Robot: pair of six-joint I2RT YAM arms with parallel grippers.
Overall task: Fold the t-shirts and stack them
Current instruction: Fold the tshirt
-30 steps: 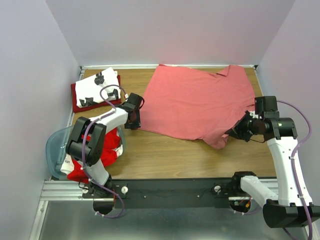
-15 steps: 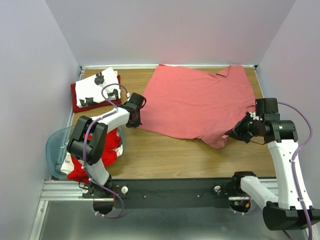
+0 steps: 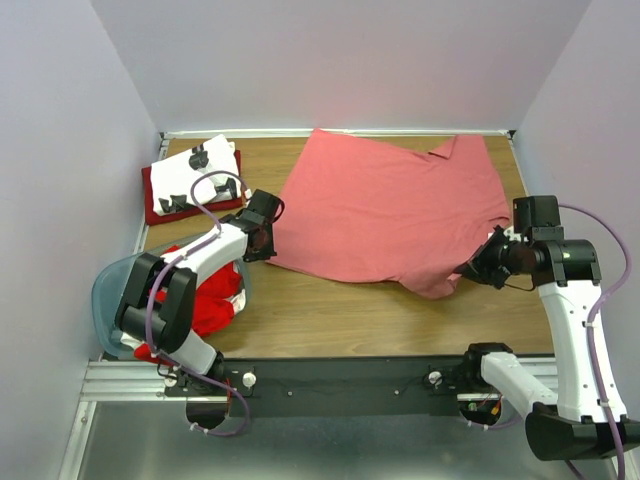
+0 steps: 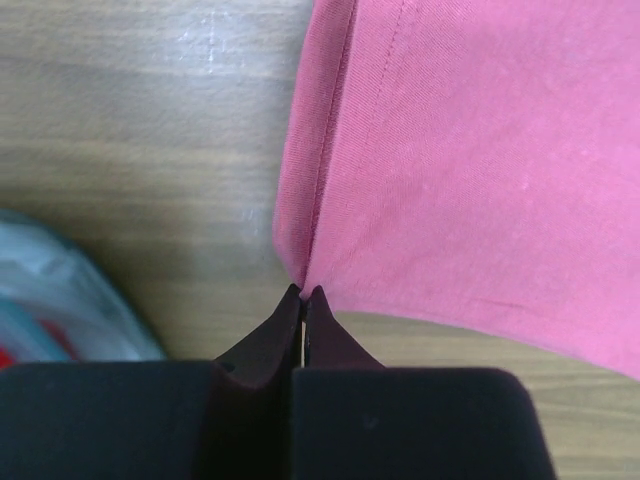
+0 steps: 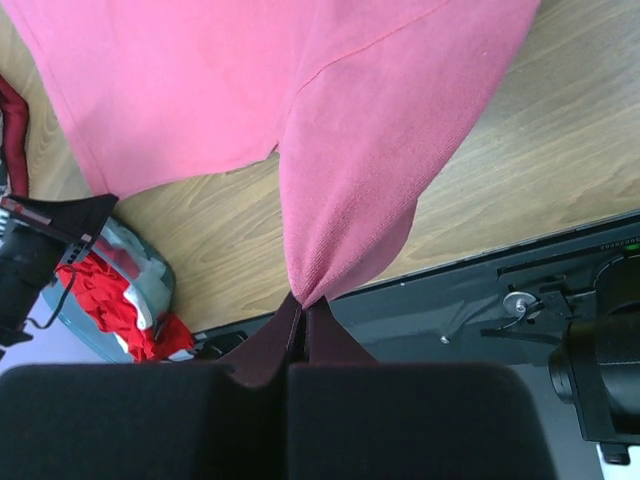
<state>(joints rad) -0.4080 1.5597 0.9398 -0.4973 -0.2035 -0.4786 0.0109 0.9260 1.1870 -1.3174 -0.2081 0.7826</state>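
Note:
A large salmon-pink t-shirt [image 3: 390, 210] lies spread over the middle and back of the table. My left gripper [image 3: 264, 243] is shut on its near left corner [image 4: 300, 262], right at the hem. My right gripper [image 3: 478, 270] is shut on the shirt's near right end [image 5: 330, 250], which hangs in a pinched fold above the table. At the back left a folded white t-shirt with black prints [image 3: 198, 172] rests on a dark red one [image 3: 152, 205]. Bright red and white shirts [image 3: 205, 300] sit in the tub.
A translucent pale-blue plastic tub [image 3: 108, 298] stands at the near left, close under my left arm. The black base rail [image 3: 340, 378] runs along the near edge. Walls close the table at the back and both sides.
My left gripper has shut on the pink shirt's corner and drawn it slightly leftward. The right gripper stays shut, shifted a little toward the near edge with its fold.

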